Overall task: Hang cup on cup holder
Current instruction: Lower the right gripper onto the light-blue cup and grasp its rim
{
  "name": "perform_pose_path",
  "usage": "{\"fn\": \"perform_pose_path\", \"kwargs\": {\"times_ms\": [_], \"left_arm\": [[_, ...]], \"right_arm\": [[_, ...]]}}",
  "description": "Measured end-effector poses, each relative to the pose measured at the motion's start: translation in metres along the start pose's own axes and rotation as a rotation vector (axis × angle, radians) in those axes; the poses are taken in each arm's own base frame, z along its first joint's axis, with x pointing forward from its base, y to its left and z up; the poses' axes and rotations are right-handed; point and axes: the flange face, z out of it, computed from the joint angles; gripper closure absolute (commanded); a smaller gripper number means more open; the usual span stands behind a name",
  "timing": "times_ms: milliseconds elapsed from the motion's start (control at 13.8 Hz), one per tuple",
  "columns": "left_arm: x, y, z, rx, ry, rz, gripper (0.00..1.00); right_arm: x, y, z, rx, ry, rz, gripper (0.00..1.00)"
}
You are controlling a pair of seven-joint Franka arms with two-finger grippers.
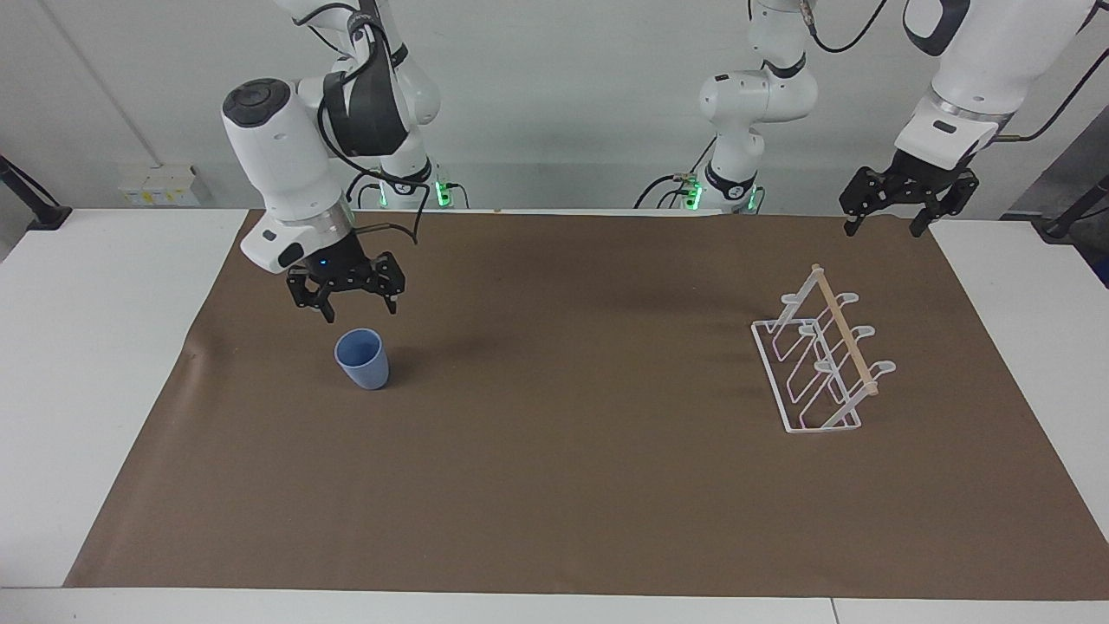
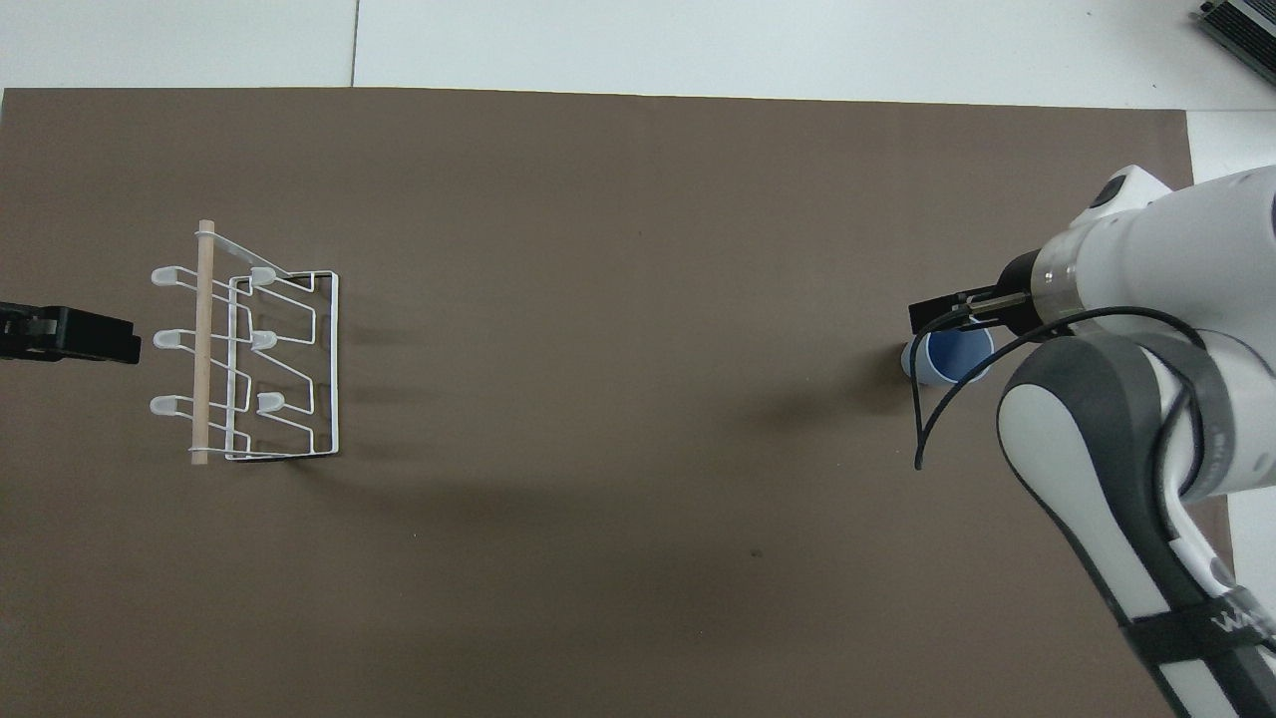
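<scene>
Your right gripper, fingers apart, is hovering over the upright small light-blue plastic cup | your left gripper, fingers apart, is waiting above the desk edge near the white wire cup holder.

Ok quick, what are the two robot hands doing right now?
Right gripper: open, empty, just above the cup.
Left gripper: open, empty, waiting near the cup holder.

A white worktop fills the room's foreground, most of it covered by a brown paper sheet reaching nearly to its edges. A plain pale wall rises along one long edge, with a small white socket box at its foot. Lighting is even and soft.
</scene>
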Motion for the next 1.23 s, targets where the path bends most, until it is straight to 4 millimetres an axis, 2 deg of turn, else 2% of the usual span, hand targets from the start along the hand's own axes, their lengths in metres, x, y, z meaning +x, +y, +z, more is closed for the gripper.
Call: {"fn": "perform_pose_path", "kwargs": {"times_ms": [217, 361, 1011, 1083, 1227], "left_arm": [[0.000, 0.000, 0.000, 0.000, 0.000, 0.000, 0.00], [0.000, 0.000, 0.000, 0.000, 0.000, 0.000, 0.00], [0.000, 0.000, 0.000, 0.000, 0.000, 0.000, 0.00], [0.000, 0.000, 0.000, 0.000, 0.000, 0.000, 0.00], [0.000, 0.000, 0.000, 0.000, 0.000, 0.000, 0.00]], "right_arm": [[-0.002, -0.001, 0.043, 0.019, 0.005, -0.005, 0.00], [-0.006, 0.003, 0.065, 0.011, 0.005, -0.014, 0.00], [-0.027, 0.011, 0.127, 0.003, 0.010, -0.027, 0.00], [-0.027, 0.012, 0.131, 0.007, 0.009, -0.025, 0.03], [-0.027, 0.012, 0.132, 0.008, 0.008, -0.024, 0.27]]}}
